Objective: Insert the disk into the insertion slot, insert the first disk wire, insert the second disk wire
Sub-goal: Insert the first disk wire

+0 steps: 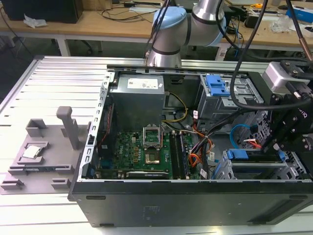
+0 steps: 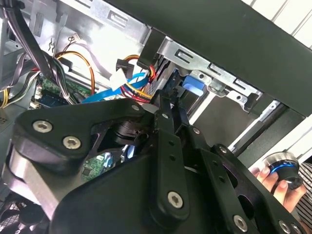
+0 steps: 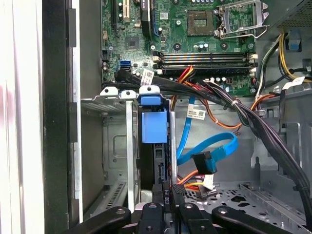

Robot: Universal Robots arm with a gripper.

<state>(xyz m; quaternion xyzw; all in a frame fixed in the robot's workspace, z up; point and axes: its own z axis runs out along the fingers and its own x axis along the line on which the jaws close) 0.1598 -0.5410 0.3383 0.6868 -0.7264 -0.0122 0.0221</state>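
The disk [image 3: 154, 126], in its bright blue carrier, sits edge-on inside the insertion slot [image 3: 114, 146] of the silver drive cage [image 1: 254, 169]. In the exterior view its blue tabs [image 1: 238, 154] show at the cage top. My gripper [image 3: 169, 192] is closed on the disk's near end, also in the second wrist view [image 2: 168, 103] and the exterior view [image 1: 268, 147]. The second disk wire [image 3: 214, 146], light blue, loops beside the cage with its dark connector [image 3: 203, 162] hanging free. Below it the first disk wire [image 3: 191, 178], red, orange and black, lies loose on the perforated floor.
A thick black cable bundle [image 3: 243, 117] crosses above the wires. The motherboard [image 1: 137, 152] and a taller grey cage with a blue latch [image 1: 217, 85] fill the case behind. A grey fixture [image 1: 44, 152] lies outside. A hand holds a round knob [image 2: 279, 168] beyond the case wall.
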